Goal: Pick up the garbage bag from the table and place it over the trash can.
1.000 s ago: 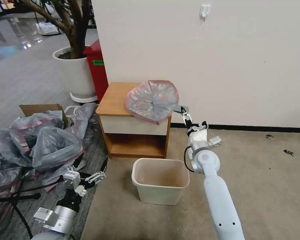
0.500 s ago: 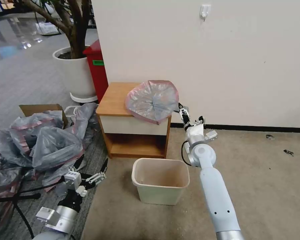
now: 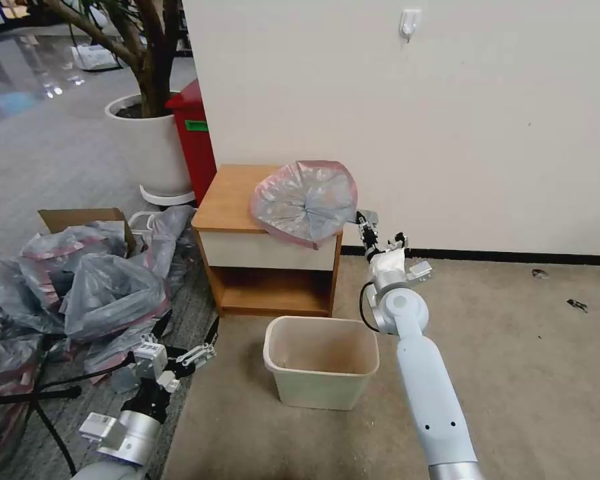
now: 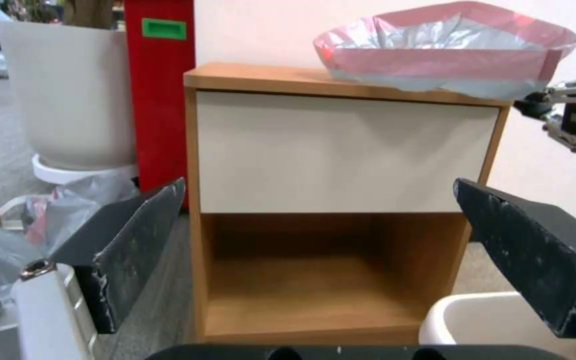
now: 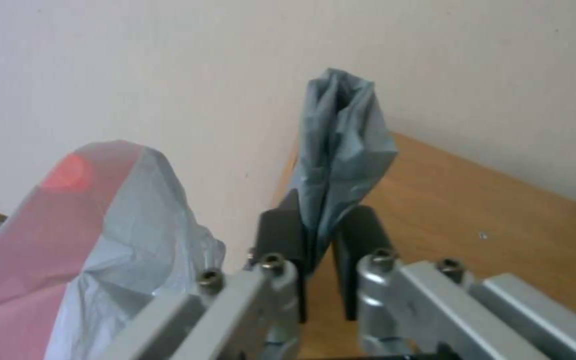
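Note:
The garbage bag (image 3: 305, 200), grey with a pink band, lies puffed open on the right part of the wooden table (image 3: 230, 197) and hangs over its front edge. My right gripper (image 3: 363, 223) is at the table's right side. In the right wrist view it (image 5: 321, 235) is shut on an upright grey fold of the bag (image 5: 345, 135). The cream trash can (image 3: 321, 360) stands on the carpet in front of the table. My left gripper (image 3: 197, 353) hovers low at the left, open, facing the table (image 4: 341, 150) with nothing between its fingers (image 4: 128, 250).
A heap of grey-and-pink bags (image 3: 80, 280) and a cardboard box (image 3: 80, 217) fill the floor on the left, with black cables (image 3: 20, 393) nearby. A red bin (image 3: 193, 140) and a white plant pot (image 3: 150, 147) stand behind the table. Open carpet (image 3: 513, 347) lies to the right.
My right arm has shifted a little left, bringing its gripper closer to the table's right edge at the bag. The left gripper has barely moved.

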{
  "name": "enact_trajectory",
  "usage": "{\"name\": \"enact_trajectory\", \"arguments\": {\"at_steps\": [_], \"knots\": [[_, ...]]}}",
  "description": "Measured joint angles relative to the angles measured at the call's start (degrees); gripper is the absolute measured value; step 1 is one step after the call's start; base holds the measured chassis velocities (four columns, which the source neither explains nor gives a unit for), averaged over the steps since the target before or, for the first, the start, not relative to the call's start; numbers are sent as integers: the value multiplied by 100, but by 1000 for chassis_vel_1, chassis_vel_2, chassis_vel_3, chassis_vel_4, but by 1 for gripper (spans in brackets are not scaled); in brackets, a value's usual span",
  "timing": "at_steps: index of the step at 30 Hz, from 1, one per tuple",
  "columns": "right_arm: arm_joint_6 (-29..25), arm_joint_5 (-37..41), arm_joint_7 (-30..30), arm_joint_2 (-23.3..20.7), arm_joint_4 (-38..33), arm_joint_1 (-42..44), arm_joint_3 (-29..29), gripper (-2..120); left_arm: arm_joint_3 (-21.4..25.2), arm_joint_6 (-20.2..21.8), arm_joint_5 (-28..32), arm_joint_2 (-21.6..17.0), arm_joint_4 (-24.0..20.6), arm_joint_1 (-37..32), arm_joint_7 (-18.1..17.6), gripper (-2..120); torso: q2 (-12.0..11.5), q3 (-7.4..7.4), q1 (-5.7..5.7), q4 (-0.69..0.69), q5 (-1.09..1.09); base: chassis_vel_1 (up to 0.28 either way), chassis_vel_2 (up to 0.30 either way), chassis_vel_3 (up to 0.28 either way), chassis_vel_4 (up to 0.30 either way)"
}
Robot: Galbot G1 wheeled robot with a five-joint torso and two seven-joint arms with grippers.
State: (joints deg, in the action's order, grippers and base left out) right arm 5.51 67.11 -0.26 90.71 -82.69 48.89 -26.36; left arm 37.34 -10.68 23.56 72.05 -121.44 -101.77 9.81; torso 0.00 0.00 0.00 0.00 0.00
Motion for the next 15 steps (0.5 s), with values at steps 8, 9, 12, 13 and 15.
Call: {"name": "enact_trajectory", "arguments": {"at_steps": [8, 9, 12, 13, 15], "knots": [[-13, -48, 9, -41, -70, 39, 23, 0, 6, -3, -8, 27, -1, -20, -4, 100, 0, 0, 0, 0, 0, 0, 0, 0, 0], [-13, -48, 9, -41, -70, 39, 23, 0, 6, -3, -8, 27, -1, -20, -4, 100, 0, 0, 0, 0, 0, 0, 0, 0, 0], [-17, 102, 119, -85, -355, 196, 89, 0, -21, -3, -16, 43, -86, -56, -4, 100, 0, 0, 0, 0, 1, 0, 0, 0, 0], [-17, 102, 119, -85, -355, 196, 89, 0, -21, -3, -16, 43, -86, -56, -4, 100, 0, 0, 0, 0, 1, 0, 0, 0, 0], [-3, 186, 297, -136, -733, 341, 201, 0, -19, -3, -17, 37, -110, -68, -5, 100, 0, 0, 0, 0, 1, 0, 0, 0, 0]]}}
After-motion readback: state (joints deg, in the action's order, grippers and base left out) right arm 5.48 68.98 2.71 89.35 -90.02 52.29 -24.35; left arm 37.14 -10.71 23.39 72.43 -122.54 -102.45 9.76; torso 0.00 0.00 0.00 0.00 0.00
